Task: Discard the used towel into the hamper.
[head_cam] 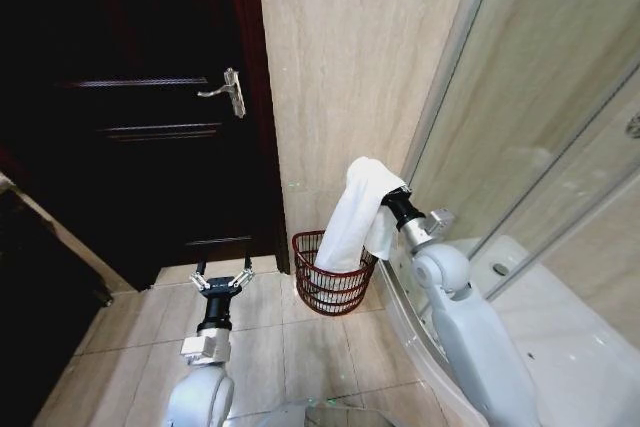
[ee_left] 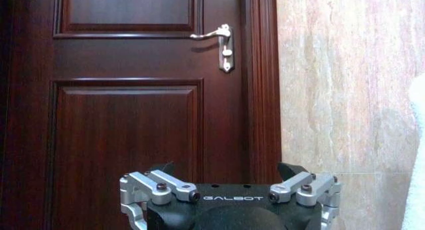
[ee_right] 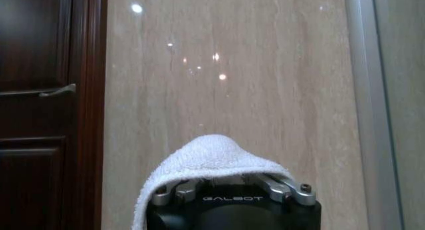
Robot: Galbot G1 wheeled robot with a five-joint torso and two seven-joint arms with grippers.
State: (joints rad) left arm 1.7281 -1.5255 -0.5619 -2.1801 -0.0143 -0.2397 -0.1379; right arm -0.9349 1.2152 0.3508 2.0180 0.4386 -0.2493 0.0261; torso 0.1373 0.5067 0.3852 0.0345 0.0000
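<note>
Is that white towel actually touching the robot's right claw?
Touching. In the head view the towel drapes over the right gripper; the right wrist view shows it covering the fingers.

The hamper (head_cam: 332, 285) stands on the floor tiles (head_cam: 250, 337) in a narrow corner: the beige tiled wall (head_cam: 350, 77) is just behind it, the glass shower panel (head_cam: 520, 127) and its curved base close its right side, and the dark door (head_cam: 140, 107) with its handle (head_cam: 224, 92) is at the left. The top of the hamper is open, but the white towel (head_cam: 355, 212) hangs over it and its lower end goes into the opening. The floor in front of the door and left of the hamper is free.
</note>
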